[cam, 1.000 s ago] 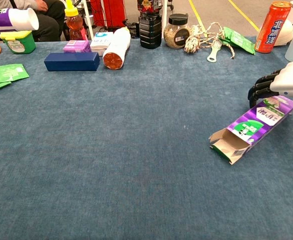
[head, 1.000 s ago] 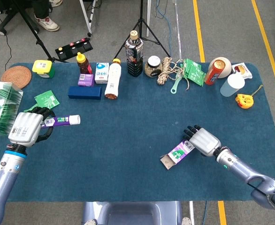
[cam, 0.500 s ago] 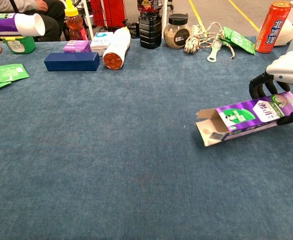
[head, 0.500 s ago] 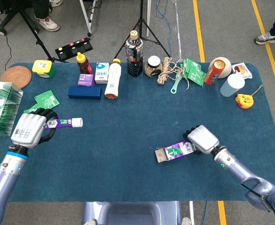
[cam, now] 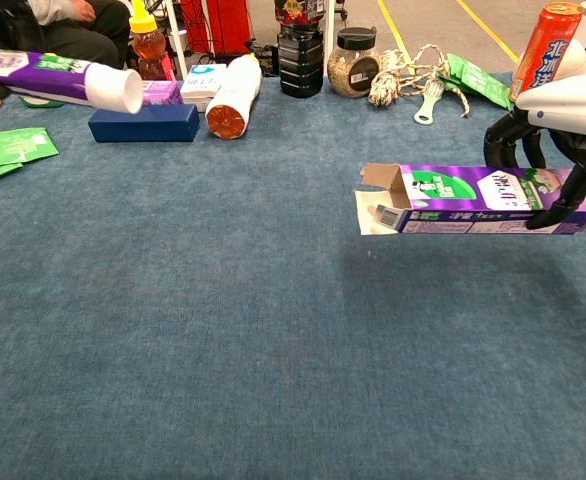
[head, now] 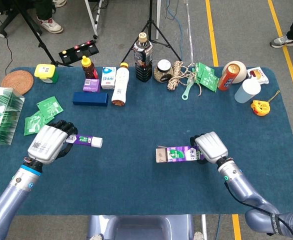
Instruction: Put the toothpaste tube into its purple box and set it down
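Underneath everything, a blue table (head: pixel 136 185) is stretching across both views, carrying a row of clutter along its far edge. Nearest the robot, the left hand (head: pixel 49 143) is sitting over the left part of the table, its fingers curling around the rear of the toothpaste tube (head: pixel 84 140); the tube is lying level in that grip with its white cap pointing right, toward the other hand. In the chest view the tube is showing at the upper left, clear of the cloth. The right hand (head: pixel 209 147) is gripping the purple box (head: pixel 176 154) by its right end, fingers pressing down over the top and front of it. The box is hanging level above the table, casting a shadow below, and its open flaps are facing left toward the tube, well apart from the cap. Further back, a clear green packet (head: pixel 1 116) is lying at the left edge, a dark bottle (head: pixel 143 59) is standing in the middle of the far row, and a white bottle (head: pixel 120 85) is lying on its side beside a dark blue box (head: pixel 90 98). A red can (head: pixel 226 76) is leaning near a pale cup (head: pixel 247 90), and small green sachets (head: pixel 42 116) are lying just beyond the left hand
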`<state>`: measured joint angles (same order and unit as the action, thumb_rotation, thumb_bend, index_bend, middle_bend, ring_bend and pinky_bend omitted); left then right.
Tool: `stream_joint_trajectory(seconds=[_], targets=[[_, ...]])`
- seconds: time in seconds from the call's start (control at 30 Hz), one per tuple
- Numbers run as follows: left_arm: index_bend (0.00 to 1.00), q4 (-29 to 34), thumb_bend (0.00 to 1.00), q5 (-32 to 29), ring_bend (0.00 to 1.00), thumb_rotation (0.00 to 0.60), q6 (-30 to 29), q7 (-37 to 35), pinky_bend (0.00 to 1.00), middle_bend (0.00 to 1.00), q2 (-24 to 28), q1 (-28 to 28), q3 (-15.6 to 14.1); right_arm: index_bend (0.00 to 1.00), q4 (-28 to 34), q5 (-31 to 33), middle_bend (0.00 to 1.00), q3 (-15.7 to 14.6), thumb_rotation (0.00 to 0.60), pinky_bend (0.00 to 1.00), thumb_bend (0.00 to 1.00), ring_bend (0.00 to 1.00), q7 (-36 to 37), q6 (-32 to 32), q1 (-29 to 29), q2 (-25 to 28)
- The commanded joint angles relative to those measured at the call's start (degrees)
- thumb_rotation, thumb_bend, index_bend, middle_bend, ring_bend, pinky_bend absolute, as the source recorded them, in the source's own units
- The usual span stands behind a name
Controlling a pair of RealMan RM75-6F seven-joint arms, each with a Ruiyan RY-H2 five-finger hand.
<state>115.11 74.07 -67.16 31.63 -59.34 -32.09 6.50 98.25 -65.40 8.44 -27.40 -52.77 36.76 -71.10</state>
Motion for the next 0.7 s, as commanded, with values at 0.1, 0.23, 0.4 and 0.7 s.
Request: stream_joint_trajectory(seconds=[0.1, 0.23, 0.4, 0.7], targets=[[0.44, 1.83, 0.38, -2.32, 0.3, 0.6, 2.85, 6.25, 0.51, 0.36, -3.34, -3.52, 0.75, 0.57, 11.73, 21.47, 0.64, 2.3, 0.6, 0.68, 0.29, 0.63, -17.77, -5.66, 5.37, -0.79], [0.44, 2.83, 0.38, -5.07, 0.3, 0.6, 2.78, 11.4, 0.51, 0.36, -6.48, -5.65, 1.7, 0.57, 14.47, 28.43, 0.64, 2.82, 0.6, 0.68, 0.3, 0.63, -21.95, -10.2, 7.88, -3.03], [0.44, 3.9, 0.39, -9.58, 0.3, 0.6, 1.13, 17.87, 0.51, 0.36, -10.84, -7.81, 2.56, 0.57, 17.38, 35.83, 0.64, 4.13, 0.6, 0.69, 0.3, 0.64, -23.23, -12.99, 10.51, -4.15], [0.44, 4.28, 0.38, -15.91, 0.3, 0.6, -1.45, 23.49, 0.51, 0.36, -14.44, -10.76, 4.04, 0.57, 20.14, 39.39, 0.64, 4.79, 0.6, 0.69, 0.3, 0.64, -20.93, -14.55, 12.23, -3.68]])
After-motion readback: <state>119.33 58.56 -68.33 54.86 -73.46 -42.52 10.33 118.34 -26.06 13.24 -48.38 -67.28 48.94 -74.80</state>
